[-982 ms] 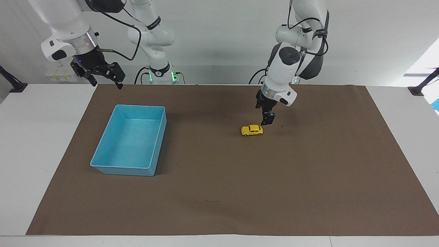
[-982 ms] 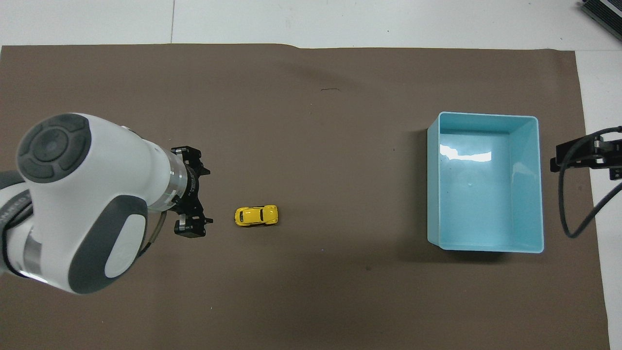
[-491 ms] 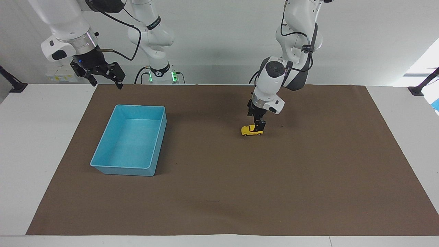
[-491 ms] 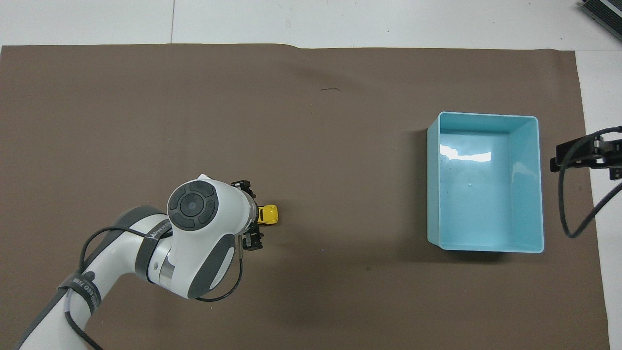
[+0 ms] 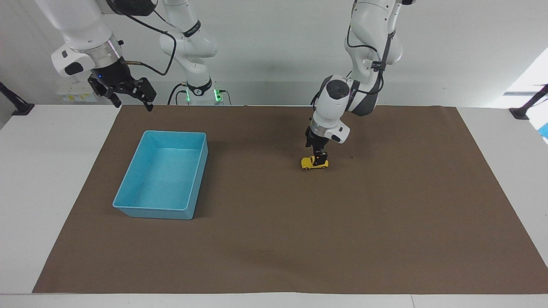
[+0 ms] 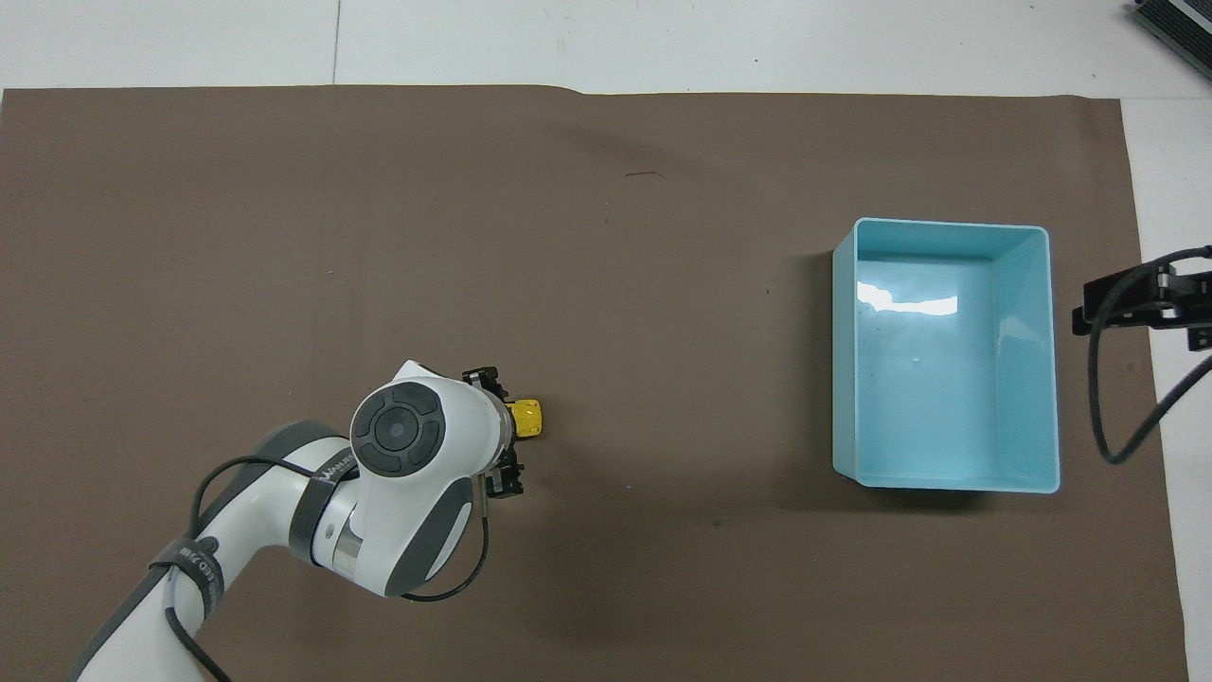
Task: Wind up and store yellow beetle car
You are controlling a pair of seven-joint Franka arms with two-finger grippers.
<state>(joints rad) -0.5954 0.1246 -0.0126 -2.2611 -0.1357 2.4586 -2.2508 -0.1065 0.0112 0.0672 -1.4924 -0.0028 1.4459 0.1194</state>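
Observation:
The yellow beetle car stands on its wheels on the brown mat, toward the left arm's end of the table. My left gripper points straight down onto the car's rear half, open, with one finger on each side of the body. In the overhead view the left wrist covers most of the car, and only its front end shows. My right gripper hangs open and empty in the air over the mat's short edge beyond the bin, at the right arm's end, and waits.
An empty blue bin sits on the brown mat toward the right arm's end of the table. White tabletop borders the mat on all sides but the robots'.
The left gripper swung from beside the car to over it and came down astride its rear half. The car and the right arm have not moved.

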